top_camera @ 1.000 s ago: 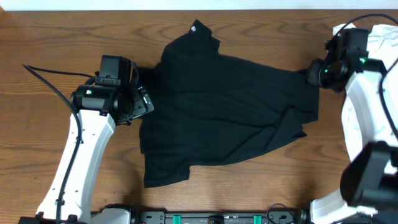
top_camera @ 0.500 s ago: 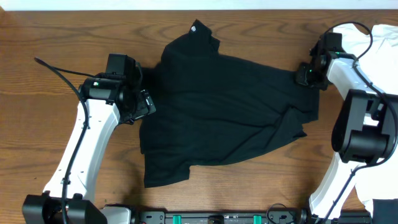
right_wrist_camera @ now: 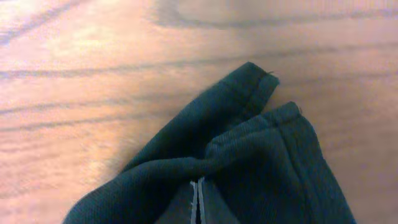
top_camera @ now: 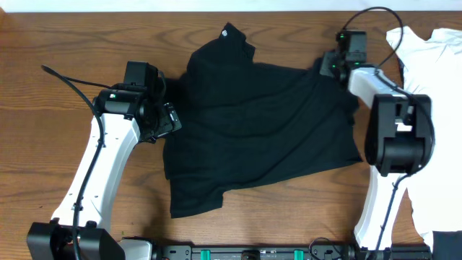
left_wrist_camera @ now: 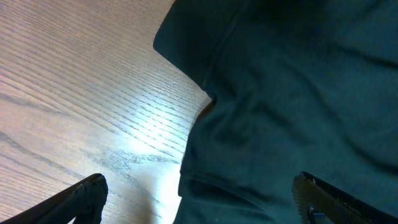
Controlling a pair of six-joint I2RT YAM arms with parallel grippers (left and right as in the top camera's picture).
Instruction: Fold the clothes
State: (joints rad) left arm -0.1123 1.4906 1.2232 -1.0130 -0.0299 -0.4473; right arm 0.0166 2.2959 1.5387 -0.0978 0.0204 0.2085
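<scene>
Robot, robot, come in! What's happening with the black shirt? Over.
Left gripper open over left edge of black shirt. Right gripper shut on its far right corner. White shirt lies off to the right.

**Wooden table, two shirts on it**

Brown wood-grain table (top_camera: pixel 58 43) with a bit of a sheen. A black shirt (top_camera: pixel 260 137) lies rumpled across the middle, with a small white logo (top_camera: pixel 229 30) at its far edge and one corner trailing toward the near side. A white shirt (top_camera: pixel 422 54) lies at the right edge, running out of view.
</scene>
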